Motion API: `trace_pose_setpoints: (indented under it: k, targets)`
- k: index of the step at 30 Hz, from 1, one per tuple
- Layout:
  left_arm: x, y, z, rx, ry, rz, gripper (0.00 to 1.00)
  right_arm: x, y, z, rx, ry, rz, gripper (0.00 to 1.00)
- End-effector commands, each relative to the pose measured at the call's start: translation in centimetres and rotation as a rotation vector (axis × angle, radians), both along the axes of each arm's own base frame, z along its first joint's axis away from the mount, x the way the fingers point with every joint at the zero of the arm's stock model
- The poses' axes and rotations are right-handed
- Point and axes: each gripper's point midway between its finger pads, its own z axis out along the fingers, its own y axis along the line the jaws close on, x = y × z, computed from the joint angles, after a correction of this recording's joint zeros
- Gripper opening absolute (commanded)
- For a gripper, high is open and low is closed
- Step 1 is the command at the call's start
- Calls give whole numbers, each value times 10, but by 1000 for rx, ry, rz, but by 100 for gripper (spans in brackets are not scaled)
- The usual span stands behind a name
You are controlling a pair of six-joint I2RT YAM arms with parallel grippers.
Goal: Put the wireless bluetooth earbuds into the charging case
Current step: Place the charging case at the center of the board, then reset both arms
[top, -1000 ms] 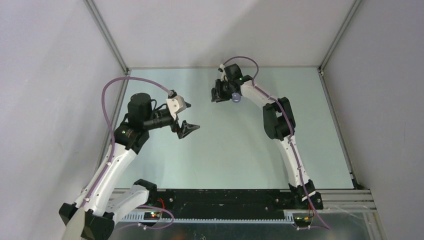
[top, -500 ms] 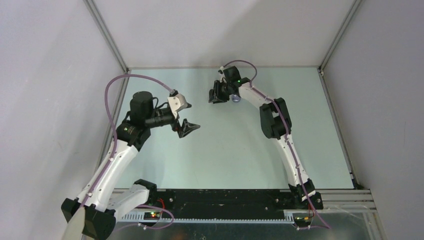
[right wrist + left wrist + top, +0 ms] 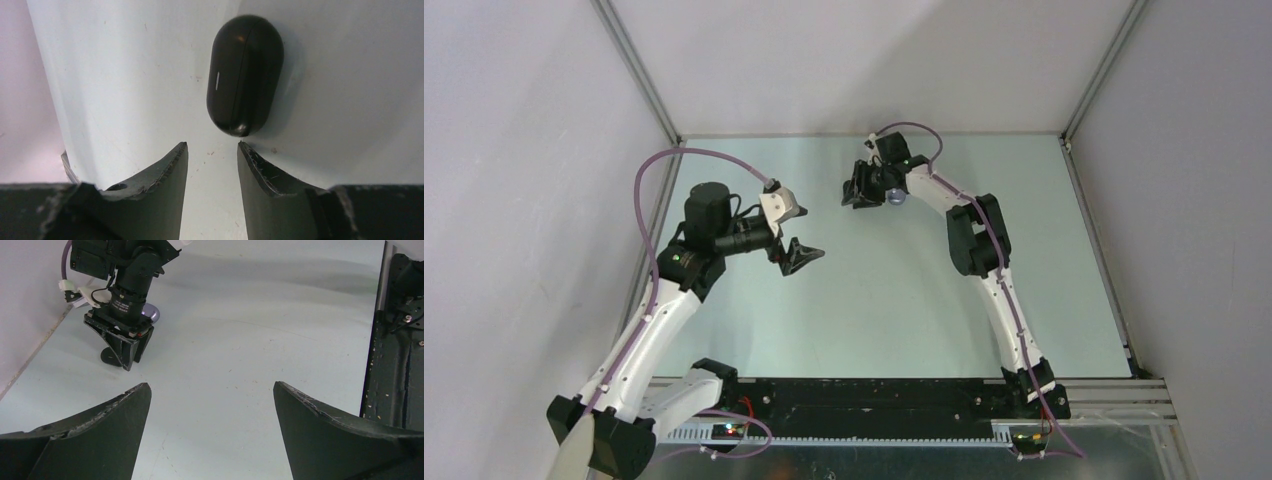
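A: Okay, right claw (image 3: 212, 145) first. State?
B: Released, with a narrow gap between the fingers and nothing in it. It hangs low over the surface (image 3: 904, 300), at about 11 o'clock from the surface's middle in the top view.
A: Where's the charging case (image 3: 245, 75)?
B: Black, pill-shaped, lid closed, lying flat on the surface. In the right wrist view it sits at 1 o'clock from the claw tips, long axis running 12 to 6. Its near end is just beside the fingertip on that view's right. Touching or not, cannot tell.
A: And the earbuds?
B: Too small or hidden. Cannot tell where they are.
A: And the left claw (image 3: 211, 385)?
B: Released, fingers spread wide, nothing between them. It is held clear of the surface at roughly 9 o'clock from the middle, well apart from the case. Its camera faces the right claw.
A: Anything else?
B: A lavender rounded object (image 3: 896, 198) on the surface at 3 o'clock of the right claw in the top view, partly under that arm's wrist. Cannot tell what it is. Purple cables (image 3: 649, 180) run along both arms.
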Motion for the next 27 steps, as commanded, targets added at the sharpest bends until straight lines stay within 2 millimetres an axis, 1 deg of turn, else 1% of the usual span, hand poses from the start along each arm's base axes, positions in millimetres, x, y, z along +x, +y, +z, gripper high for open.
trace_pose_setpoints:
  k: [1,4,5,6,7,8,9,10,11,12,13,14,15,16,17,18,19,21,22,23,24,25,26,27]
  targets:
    - [-3,2,17,-20,-43,0,99,-16,0,39,19,-29,31,46]
    - [-2,6,19,-10,-49,24,100,-29,-5,61,10,-66,58,46]
    - [0,8,19,-1,-59,42,100,-37,-10,74,-6,-95,74,48]
    - [-1,10,21,3,-67,50,100,-42,-12,82,-23,-119,91,52]
    - [-1,13,22,15,-76,69,99,-51,-21,97,-63,-181,129,57]
    - [0,16,26,19,-87,81,100,-60,-23,122,-74,-243,153,61]
    - [1,20,28,29,-97,111,99,-67,-35,117,-147,-278,187,72]
    - [2,23,32,31,-107,129,99,-81,-43,133,-167,-317,201,85]
    - [4,29,35,39,-120,169,99,-85,-52,138,-211,-363,219,96]
    - [5,32,39,38,-130,191,99,-97,-65,157,-222,-401,220,98]
    - [8,39,43,40,-134,245,99,-101,-78,162,-256,-426,223,99]
    - [12,47,47,37,-130,314,99,-115,-92,180,-262,-465,212,99]
    - [13,53,53,30,-142,354,99,-119,-107,189,-289,-498,213,99]
    - [19,66,58,27,-141,450,99,-133,-121,206,-294,-543,202,99]
    - [20,74,62,21,-141,504,99,-139,-136,214,-313,-568,199,99]
    - [28,92,66,19,-139,627,99,-157,-148,231,-302,-621,207,99]
    - [30,103,71,16,-155,694,99,-161,-163,238,-306,-639,188,99]
    - [38,146,68,48,-193,937,99,-188,-191,264,-332,-742,146,99]
    - [36,155,75,26,-229,989,99,-188,-205,272,-378,-789,98,99]
    - [37,168,67,48,-228,1062,99,-202,-218,283,-392,-841,50,99]
    - [32,174,71,25,-247,1089,99,-201,-231,294,-426,-890,-25,99]
    - [31,178,64,32,-242,1109,100,-216,-242,303,-426,-944,-67,99]
    - [25,179,65,14,-248,1110,99,-219,-251,313,-438,-991,-118,99]
    - [22,175,57,16,-237,1083,99,-235,-260,319,-429,-1041,-150,99]
